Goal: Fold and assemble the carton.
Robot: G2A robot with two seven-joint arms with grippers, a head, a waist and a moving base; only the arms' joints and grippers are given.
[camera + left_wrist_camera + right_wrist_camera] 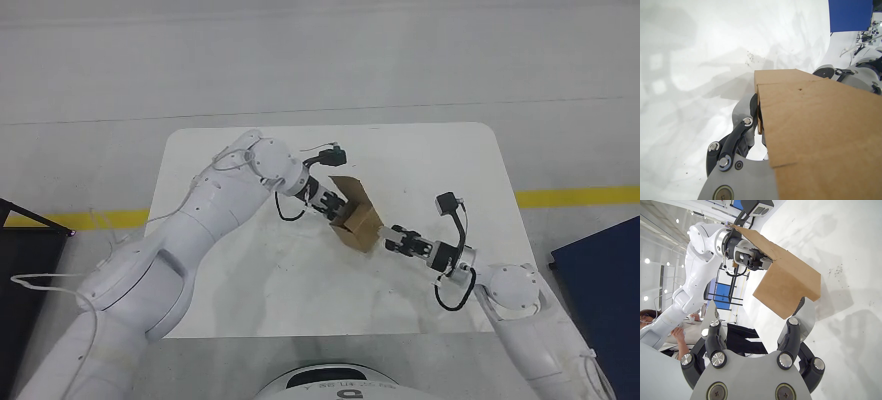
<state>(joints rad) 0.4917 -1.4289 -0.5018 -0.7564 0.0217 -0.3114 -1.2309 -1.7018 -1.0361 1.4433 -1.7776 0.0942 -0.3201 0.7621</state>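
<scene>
Carton pinched by left gripper; right gripper spread.

Showing a white table standing on grey floor, a yellow stripe crossing that floor, round ceiling lights glowing overhead.

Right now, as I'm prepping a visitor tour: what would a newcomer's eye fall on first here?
The brown carton at the middle of the white table, half folded, with the left arm's jaws clamped on one flap. Next, the right arm's jaws, spread wide at its opposite corner.
</scene>
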